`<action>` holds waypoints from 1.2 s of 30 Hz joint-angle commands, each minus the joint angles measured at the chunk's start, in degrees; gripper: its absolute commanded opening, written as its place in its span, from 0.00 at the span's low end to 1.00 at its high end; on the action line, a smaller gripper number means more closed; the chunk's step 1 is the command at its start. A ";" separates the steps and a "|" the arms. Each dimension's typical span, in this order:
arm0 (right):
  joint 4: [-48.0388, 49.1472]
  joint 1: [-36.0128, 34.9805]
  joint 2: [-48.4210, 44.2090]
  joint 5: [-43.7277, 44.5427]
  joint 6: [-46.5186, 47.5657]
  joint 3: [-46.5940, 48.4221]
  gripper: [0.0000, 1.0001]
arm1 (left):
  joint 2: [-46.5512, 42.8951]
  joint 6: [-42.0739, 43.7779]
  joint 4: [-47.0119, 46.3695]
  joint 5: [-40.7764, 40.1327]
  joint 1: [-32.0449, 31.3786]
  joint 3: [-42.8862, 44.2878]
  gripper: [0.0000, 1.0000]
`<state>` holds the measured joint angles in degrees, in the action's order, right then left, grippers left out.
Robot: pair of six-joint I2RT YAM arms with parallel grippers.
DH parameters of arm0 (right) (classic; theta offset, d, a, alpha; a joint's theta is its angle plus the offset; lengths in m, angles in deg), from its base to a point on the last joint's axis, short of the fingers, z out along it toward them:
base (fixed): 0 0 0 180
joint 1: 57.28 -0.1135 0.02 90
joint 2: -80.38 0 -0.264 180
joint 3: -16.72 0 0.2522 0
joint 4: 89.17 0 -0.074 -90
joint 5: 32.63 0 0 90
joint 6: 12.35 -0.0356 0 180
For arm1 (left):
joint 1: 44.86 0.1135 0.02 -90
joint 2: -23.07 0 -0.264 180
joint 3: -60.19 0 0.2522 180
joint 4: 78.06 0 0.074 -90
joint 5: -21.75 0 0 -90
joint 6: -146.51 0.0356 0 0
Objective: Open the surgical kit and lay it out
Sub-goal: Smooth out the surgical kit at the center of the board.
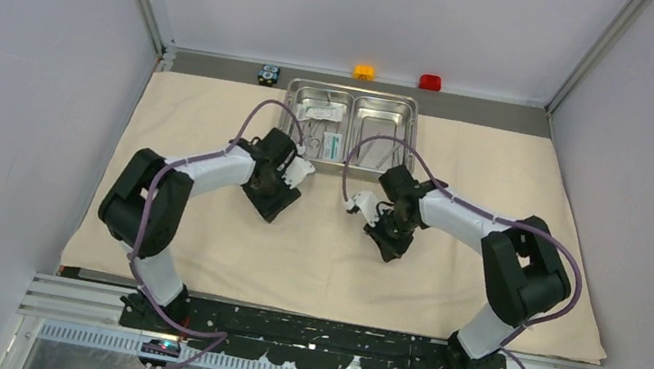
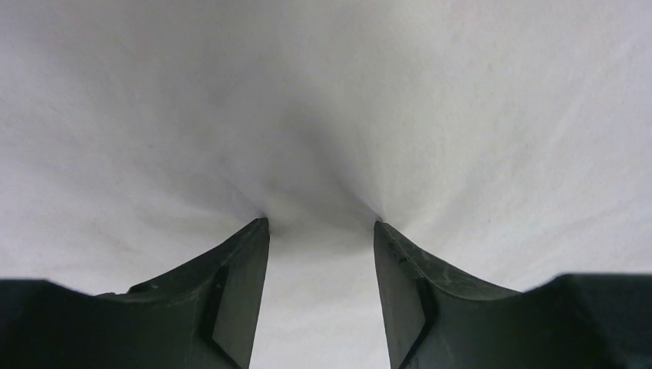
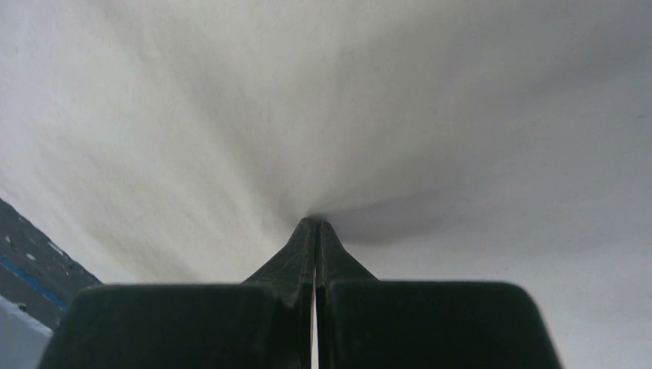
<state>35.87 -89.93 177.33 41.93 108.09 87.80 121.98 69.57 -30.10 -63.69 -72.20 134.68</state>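
Note:
The beige cloth wrap [image 1: 193,232] lies spread flat over the table. At its far middle stands the steel two-compartment tray [image 1: 355,95], holding a white-and-green packet [image 1: 331,141] and thin metal instruments [image 1: 378,149]. My left gripper [image 1: 272,197] points down onto the cloth just in front of the tray. In the left wrist view the left gripper [image 2: 320,224] is open, both fingertips [image 2: 260,225] pressing on the cloth [image 2: 323,115], which dimples between them. My right gripper [image 1: 389,241] also points down at the cloth. The right wrist view shows the right gripper [image 3: 316,221] shut, its tips touching the cloth [image 3: 323,100].
Behind the cloth sit a small black-and-blue block [image 1: 268,75], an orange button [image 1: 364,71] and a red button [image 1: 430,82]. Grey walls close in on both sides. A dark surface with a blue stripe [image 3: 31,269] shows at the lower left of the right wrist view.

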 commanded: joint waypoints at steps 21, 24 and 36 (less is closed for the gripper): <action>-19.99 -0.88 -3.73 11.82 14.91 -9.77 0.01 | -16.01 23.83 21.32 -10.51 0.00 -17.16 0.62; -20.33 -0.84 -4.68 13.23 15.44 -10.48 0.02 | -17.80 24.79 23.08 -11.24 -0.02 -18.53 0.63; -20.81 0.58 -5.34 21.58 17.23 -13.49 0.02 | -21.95 30.40 27.82 -16.30 0.00 -18.07 0.66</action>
<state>15.70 -90.37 173.52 59.96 123.56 74.60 101.20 96.45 -5.76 -77.15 -72.24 115.60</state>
